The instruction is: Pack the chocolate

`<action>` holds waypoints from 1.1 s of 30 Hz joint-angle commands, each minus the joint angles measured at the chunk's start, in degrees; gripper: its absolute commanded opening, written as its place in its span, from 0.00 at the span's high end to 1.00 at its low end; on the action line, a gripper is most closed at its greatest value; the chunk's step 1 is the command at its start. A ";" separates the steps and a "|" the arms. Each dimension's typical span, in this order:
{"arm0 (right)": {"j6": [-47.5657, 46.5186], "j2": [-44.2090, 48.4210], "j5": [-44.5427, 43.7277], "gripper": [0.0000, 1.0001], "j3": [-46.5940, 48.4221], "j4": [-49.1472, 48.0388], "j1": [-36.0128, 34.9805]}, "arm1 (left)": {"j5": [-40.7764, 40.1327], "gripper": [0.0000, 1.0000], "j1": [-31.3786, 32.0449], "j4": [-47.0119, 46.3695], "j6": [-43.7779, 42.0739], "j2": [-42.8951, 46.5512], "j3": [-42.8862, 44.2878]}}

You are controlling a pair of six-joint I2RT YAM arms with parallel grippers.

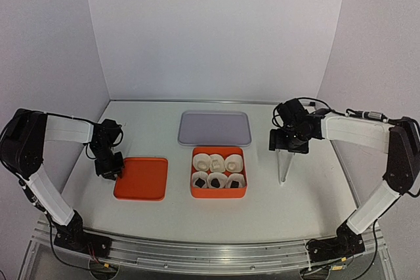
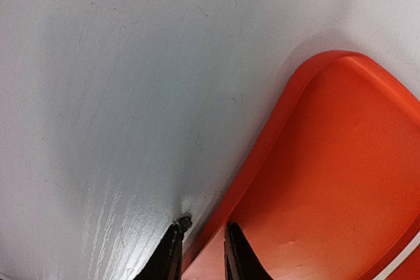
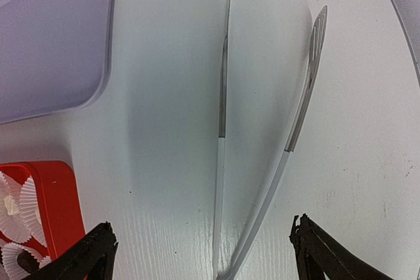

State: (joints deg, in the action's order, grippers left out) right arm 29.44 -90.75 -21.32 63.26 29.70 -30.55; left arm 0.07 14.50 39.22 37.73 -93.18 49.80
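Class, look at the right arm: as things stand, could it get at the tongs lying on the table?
Probably yes. The right gripper hangs directly above the tongs, jaws wide open to either side of them, with nothing in between.

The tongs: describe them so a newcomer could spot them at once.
Find the orange box of paper cups at the middle of the white table. Right of it, below the right gripper with its jaws open, lie the tongs. They are the only long, thin thing: two white arms with grey tips joined in a narrow V, unlike the orange lid and grey tray.
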 commanded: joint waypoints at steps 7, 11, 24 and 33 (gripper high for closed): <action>-1.26 2.82 0.45 0.10 1.52 -0.82 -0.07 | 2.40 1.00 -0.25 -3.29 -2.14 -0.97 -1.37; -1.25 3.44 1.12 0.09 1.76 -0.88 -0.05 | 1.48 1.00 -0.25 -4.07 -2.59 0.90 -1.67; -5.71 2.50 20.77 0.09 7.32 -3.51 -0.07 | 3.71 1.00 -0.15 -8.99 -4.53 17.66 0.37; -4.91 -6.35 54.02 0.10 17.48 -19.36 -3.43 | 12.30 1.00 3.47 -14.88 -4.79 18.06 7.76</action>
State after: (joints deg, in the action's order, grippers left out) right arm 24.05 -93.04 14.93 75.00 20.99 -31.67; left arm 6.53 15.18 30.75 34.20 -74.87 52.96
